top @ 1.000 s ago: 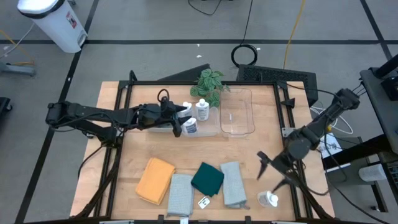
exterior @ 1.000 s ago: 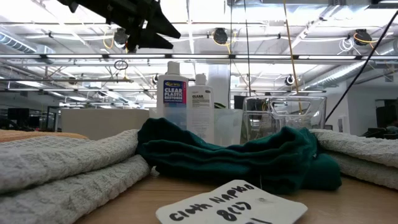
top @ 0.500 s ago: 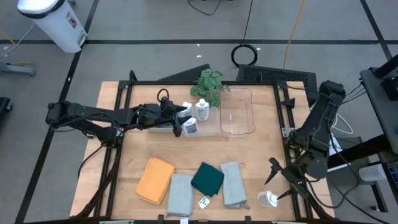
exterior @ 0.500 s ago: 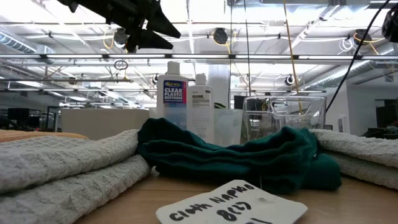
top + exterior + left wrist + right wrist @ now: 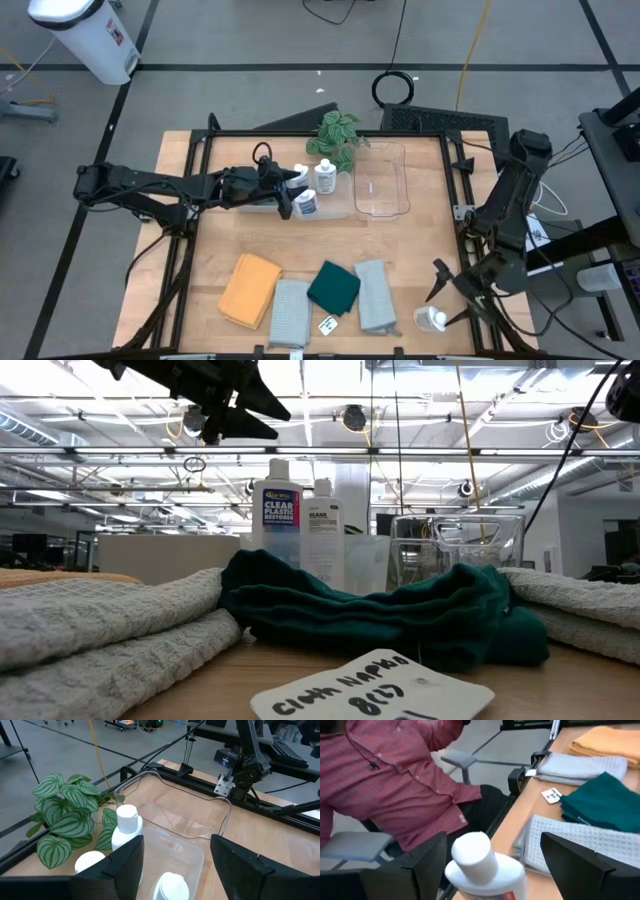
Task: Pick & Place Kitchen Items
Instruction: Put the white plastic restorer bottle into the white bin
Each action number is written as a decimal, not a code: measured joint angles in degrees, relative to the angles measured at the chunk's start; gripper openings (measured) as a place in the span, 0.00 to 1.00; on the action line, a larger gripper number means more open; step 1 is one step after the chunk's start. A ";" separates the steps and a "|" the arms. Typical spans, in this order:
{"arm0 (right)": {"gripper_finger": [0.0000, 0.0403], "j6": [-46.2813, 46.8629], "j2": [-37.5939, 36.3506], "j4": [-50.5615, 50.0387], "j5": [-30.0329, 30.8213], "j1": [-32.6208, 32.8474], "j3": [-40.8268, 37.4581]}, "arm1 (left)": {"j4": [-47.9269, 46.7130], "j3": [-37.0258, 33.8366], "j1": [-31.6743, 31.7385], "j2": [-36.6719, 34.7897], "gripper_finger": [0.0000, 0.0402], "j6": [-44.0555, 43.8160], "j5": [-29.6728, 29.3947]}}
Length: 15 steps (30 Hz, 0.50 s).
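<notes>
My left gripper (image 5: pixel 291 192) is open and hovers over a clear bin (image 5: pixel 262 207) at the table's far middle. A white bottle's cap (image 5: pixel 169 887) shows below, between its fingers. Two more white bottles (image 5: pixel 125 827) stand beside a leafy plant (image 5: pixel 336 132). My right gripper (image 5: pixel 452 297) is open at the near right corner. Its fingers stand on either side of a white bottle (image 5: pixel 487 868) without touching it; that bottle also shows in the high view (image 5: pixel 432 320). Orange (image 5: pixel 250 289), grey (image 5: pixel 290 313), dark green (image 5: pixel 333 287) and grey-blue (image 5: pixel 375 295) cloths lie folded along the near edge. No blue sponges show.
A second clear bin (image 5: pixel 380 180) stands at the far middle right. A white label card (image 5: pixel 328 325) lies by the green cloth. A person in a red shirt (image 5: pixel 395 785) sits just beyond the table's near edge. Bare wood lies in the table's middle.
My right gripper has gone toward the table's near right corner and down toward the white bottle, staying open; its arm has drawn back toward the right edge. My left arm has kept still.
</notes>
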 joint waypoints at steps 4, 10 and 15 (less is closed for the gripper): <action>0.73 1.18 1.39 0.02 -0.10 0.00 -0.03 | 0.00 0.00 0.00 0.02 0.58 0.00 -0.02; 0.73 2.48 4.26 0.68 -0.33 0.04 -0.03 | 0.00 0.00 0.00 0.02 0.58 -0.24 -0.04; 0.71 1.39 5.63 2.65 -0.44 1.28 -0.05 | 0.02 0.00 0.00 0.02 0.58 -0.26 -0.11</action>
